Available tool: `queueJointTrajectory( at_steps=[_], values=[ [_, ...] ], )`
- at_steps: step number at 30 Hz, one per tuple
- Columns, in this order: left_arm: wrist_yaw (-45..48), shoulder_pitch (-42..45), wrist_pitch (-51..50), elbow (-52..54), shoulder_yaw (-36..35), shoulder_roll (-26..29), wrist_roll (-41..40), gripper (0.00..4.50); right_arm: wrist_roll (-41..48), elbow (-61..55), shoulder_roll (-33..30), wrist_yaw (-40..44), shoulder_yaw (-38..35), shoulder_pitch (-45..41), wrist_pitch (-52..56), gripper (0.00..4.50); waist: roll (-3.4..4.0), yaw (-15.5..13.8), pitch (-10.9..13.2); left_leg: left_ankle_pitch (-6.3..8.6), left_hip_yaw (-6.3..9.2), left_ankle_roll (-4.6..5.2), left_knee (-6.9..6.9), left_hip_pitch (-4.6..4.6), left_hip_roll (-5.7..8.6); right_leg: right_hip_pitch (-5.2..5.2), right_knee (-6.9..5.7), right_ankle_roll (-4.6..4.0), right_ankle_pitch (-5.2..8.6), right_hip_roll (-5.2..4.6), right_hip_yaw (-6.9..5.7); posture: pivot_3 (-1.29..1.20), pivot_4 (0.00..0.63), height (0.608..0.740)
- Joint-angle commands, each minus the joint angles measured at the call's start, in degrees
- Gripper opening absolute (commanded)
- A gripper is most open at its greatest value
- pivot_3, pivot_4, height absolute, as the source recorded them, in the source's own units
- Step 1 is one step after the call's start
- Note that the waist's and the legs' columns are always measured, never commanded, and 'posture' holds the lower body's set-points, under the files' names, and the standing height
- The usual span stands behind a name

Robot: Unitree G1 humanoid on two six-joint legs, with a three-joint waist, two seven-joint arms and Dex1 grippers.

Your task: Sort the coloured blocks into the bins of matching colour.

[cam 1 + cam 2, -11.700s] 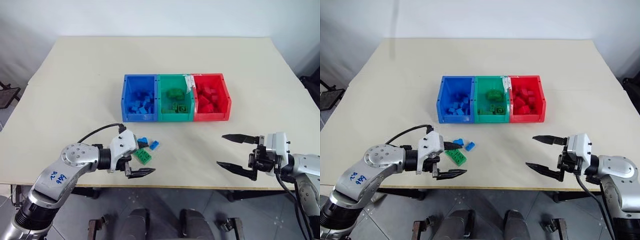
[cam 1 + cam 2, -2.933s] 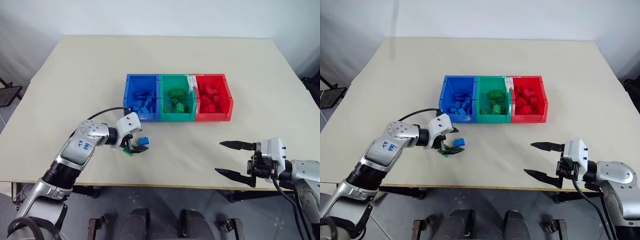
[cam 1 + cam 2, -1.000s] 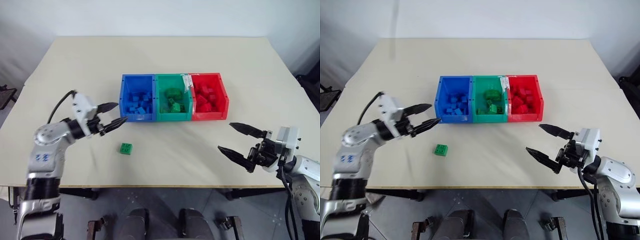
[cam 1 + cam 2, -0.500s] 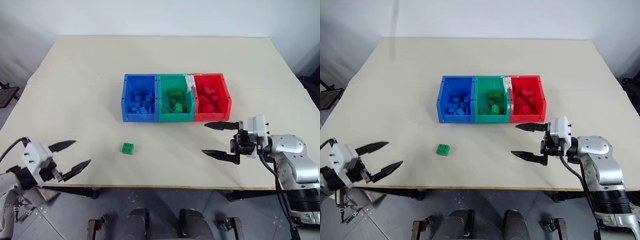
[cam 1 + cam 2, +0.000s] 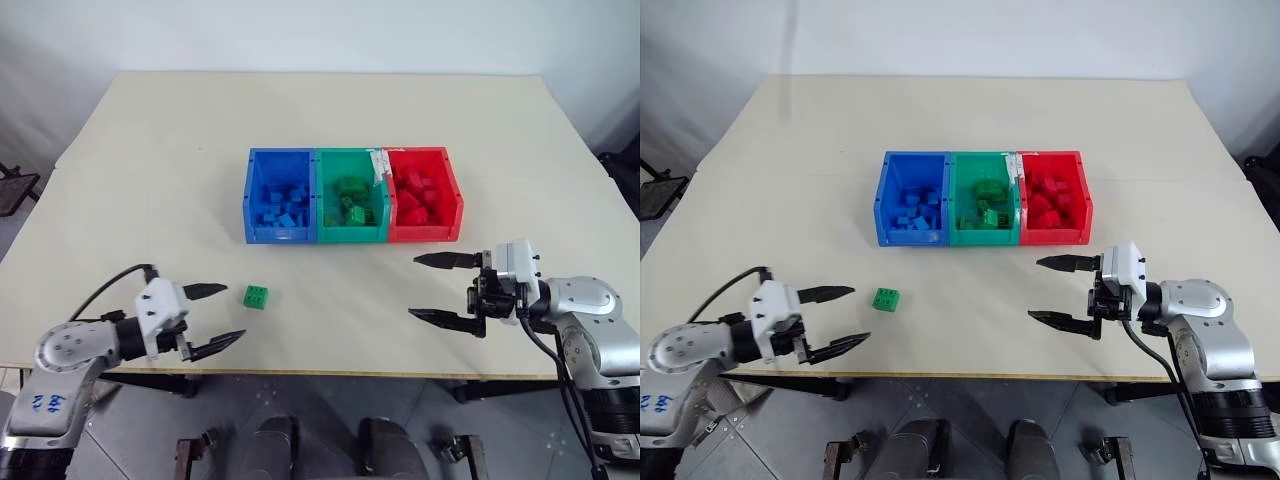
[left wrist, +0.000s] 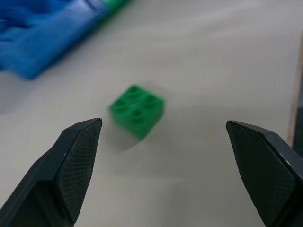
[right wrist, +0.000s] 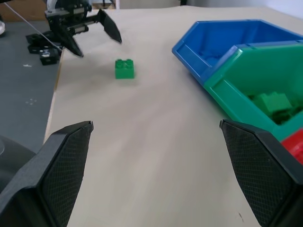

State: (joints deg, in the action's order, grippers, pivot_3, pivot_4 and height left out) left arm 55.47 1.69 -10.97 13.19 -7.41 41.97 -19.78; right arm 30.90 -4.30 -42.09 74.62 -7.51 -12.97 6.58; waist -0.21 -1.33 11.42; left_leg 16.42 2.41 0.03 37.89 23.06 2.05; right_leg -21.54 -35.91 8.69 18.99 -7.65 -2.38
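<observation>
On the cream table (image 5: 150, 170) against the pale wall, you had one green block (image 5: 256, 296) left loose near the front edge, left of centre, well short of the bins (image 5: 352, 195) in their blue, green and red row further back. Your left gripper (image 5: 215, 315) stood wide open and empty just left of that block, jaws aimed at it, seemingly lined up for a pick. Your right gripper (image 5: 438, 288) hung open and empty on the right; the white tag (image 5: 378, 166) on the bins could not be read.

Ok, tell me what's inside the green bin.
The green bin holds a loose heap of green blocks. Its near wall hides the floor closest to the robot, so a count isn't possible.
</observation>
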Motion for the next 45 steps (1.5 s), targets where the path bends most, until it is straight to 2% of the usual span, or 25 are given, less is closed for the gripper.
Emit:
queueJointTrajectory(
  at_steps=[1, 5, 10, 13, 21, 26, 32, 35, 39, 45],
  values=[
    [-1.5, 4.8, -0.8, -2.1, 3.5, -1.7, 1.7, 4.47, 1.5, -4.2, -0.7, -1.3, -2.2, 2.0, 0.8, 4.5, 0.0, -0.1, 0.0, 0.0, 0.01, 0.0, 0.03, 0.0, -0.01, 0.01, -0.02, 0.0, 0.0, 0.02, -0.01, 0.0, 0.15, 0.74],
    [-0.5, 9.5, 1.2, -9.9, 6.7, -1.6, 5.4, 4.47, 1.7, -6.5, -0.8, -2.0, -2.7, 4.6, 1.3, 4.5, 0.0, 0.1, 0.0, 0.0, -0.02, 0.0, 0.04, 0.0, 0.03, 0.01, -0.06, 0.0, 0.0, 0.04, -0.01, 0.0, 0.15, 0.74],
    [1.9, 11.8, 1.8, -13.5, 10.1, -1.2, 7.7, 4.47, 1.8, -7.8, -0.7, -3.5, -3.7, 6.2, 1.4, 4.5, 0.0, 0.1, 0.0, 0.0, -0.07, 0.0, 0.04, 0.0, -0.02, 0.0, -0.08, 0.01, 0.0, 0.08, 0.01, 0.0, 0.15, 0.74],
    [2.4, 12.4, 2.5, -15.0, 10.5, -1.8, 7.7, 3.88, 1.8, -8.4, -0.6, -4.0, -3.9, 7.2, 1.3, 4.5, 0.0, 0.0, 0.0, -0.01, -0.07, 0.0, 0.05, 0.0, -0.02, 0.01, -0.06, 0.01, 0.0, 0.06, 0.0, 0.0, 0.15, 0.74],
    [3.0, 12.7, 1.9, -15.2, 9.7, -1.7, 6.5, 1.5, 2.4, -9.0, -0.6, -5.3, -4.9, 8.8, 1.3, 4.5, 0.0, 0.0, 0.0, -0.01, -0.07, 0.01, 0.08, -0.01, -0.01, 0.03, -0.05, 0.01, 0.0, 0.04, 0.02, 0.0, 0.15, 0.74],
    [1.7, 15.8, -2.7, -11.8, 8.0, -5.2, 1.0, 1.47, 2.9, -10.0, 0.0, -8.1, -7.4, 10.8, 1.0, 4.5, -0.01, -0.1, 0.0, -0.02, -0.06, 0.02, 0.1, 0.0, 0.0, 0.03, -0.07, 0.01, -0.01, 0.02, 0.02, 0.0, 0.15, 0.74],
    [-6.4, 30.5, -9.7, -13.8, 8.4, -14.9, -0.6, 1.47, 4.3, -14.7, 3.6, -16.1, -12.6, 16.0, 1.2, 4.5, -0.03, -1.2, 0.0, -0.06, 0.06, 0.05, 0.24, 0.09, 0.09, 0.07, -0.09, 0.1, -0.05, 0.02, -0.04, 0.0, 0.15, 0.74],
    [-10.4, 39.7, -8.4, -22.4, 10.5, -19.4, 3.2, 1.47, 4.5, -16.6, 6.9, -21.7, -15.9, 18.1, -0.1, 4.5, -0.04, -1.2, 0.0, -0.07, 0.0, 0.04, 0.22, 0.07, 0.24, 0.08, -0.13, 0.12, -0.06, 0.07, -0.03, 0.0, 0.15, 0.74],
    [-13.0, 51.6, -0.6, -39.1, 12.2, -25.5, 8.0, 1.47, 3.3, -19.2, 11.0, -27.2, -19.4, 21.7, -2.6, 4.5, -0.05, -1.4, 0.0, -0.11, -0.06, 0.04, 0.2, 0.07, 0.32, 0.07, -0.13, 0.12, -0.06, 0.11, -0.03, 0.0, 0.15, 0.74],
    [-14.8, 64.6, 8.0, -62.2, 11.8, -31.0, 11.9, 1.47, 2.0, -24.1, 14.7, -31.4, -20.6, 28.1, -5.0, 4.5, -0.07, -1.2, 0.0, -0.12, -0.13, 0.06, 0.11, 0.11, 0.35, 0.03, -0.13, 0.16, -0.07, 0.12, -0.03, 0.0, 0.15, 0.74]
  ],
)
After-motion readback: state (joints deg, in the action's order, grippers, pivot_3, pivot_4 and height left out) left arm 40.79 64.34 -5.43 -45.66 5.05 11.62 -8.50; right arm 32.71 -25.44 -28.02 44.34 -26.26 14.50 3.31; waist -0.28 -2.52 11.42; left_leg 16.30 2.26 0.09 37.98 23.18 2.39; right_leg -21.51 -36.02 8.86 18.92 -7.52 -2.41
